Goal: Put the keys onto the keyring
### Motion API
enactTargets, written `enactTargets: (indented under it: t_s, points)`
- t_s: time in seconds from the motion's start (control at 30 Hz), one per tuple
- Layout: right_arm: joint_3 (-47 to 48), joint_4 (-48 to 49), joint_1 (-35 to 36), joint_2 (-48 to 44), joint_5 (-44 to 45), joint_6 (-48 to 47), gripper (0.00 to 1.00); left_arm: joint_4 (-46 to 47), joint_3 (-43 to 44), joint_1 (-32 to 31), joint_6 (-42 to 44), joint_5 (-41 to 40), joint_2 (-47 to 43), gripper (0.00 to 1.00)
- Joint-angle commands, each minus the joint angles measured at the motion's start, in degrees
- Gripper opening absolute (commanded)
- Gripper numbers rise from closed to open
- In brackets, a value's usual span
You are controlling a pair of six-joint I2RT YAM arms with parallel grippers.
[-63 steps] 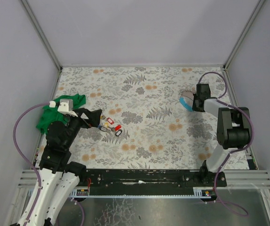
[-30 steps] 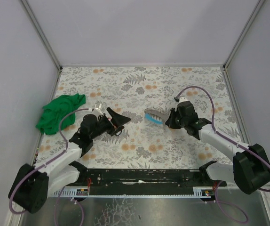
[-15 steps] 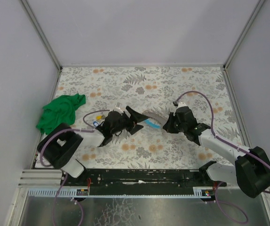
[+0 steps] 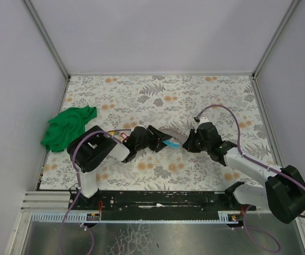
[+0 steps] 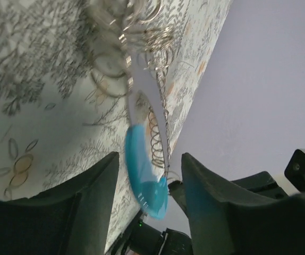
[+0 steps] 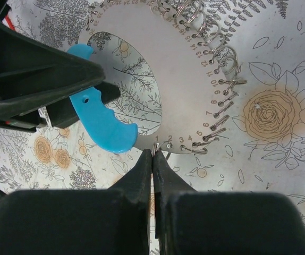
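From above, the left gripper (image 4: 162,139) and right gripper (image 4: 188,142) meet over the bench (image 4: 142,90) at the keyring (image 4: 175,135); a green cloth (image 4: 67,127) lies well apart to the left. Left wrist view: open jaws straddle the ring's blue arc (image 5: 143,183), gaps on both sides, which the overhead view cannot resolve. Right wrist view: closed jaws pinch a small wire loop at the edge of the keyring's grey rim beside numbered small wire loops (image 6: 216,79).
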Motion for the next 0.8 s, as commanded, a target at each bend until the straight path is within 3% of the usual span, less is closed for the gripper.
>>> enactTargets:
  t_s: [0.0,0.17,0.37,0.63,0.77]
  points:
    - [-0.6,3.7,0.9,-1.5,-1.2,0.1,0.0,1.0,4.1,-0.3,3.1,-2.6,0.8,0.43]
    - [-1.4,3.3,0.9,-3.1,-1.1,-0.9,0.01,-2.1,5.7,0.1,9.5,-3.6,-0.5,0.18]
    - [0.0,-0.3,0.9,-6.8,-0.3,-5.0,0.17,-13.1,8.9,1.1,25.3,-3.3,-6.5,0.01]
    - [5.0,-7.2,0.9,-13.8,0.9,-10.7,0.42,-32.3,15.2,1.1,52.0,-1.5,-16.6,0.0]
    - [6.8,-7.4,0.9,-17.4,0.5,-12.7,0.49,-48.5,23.1,1.1,65.3,-1.3,-19.4,0.0]
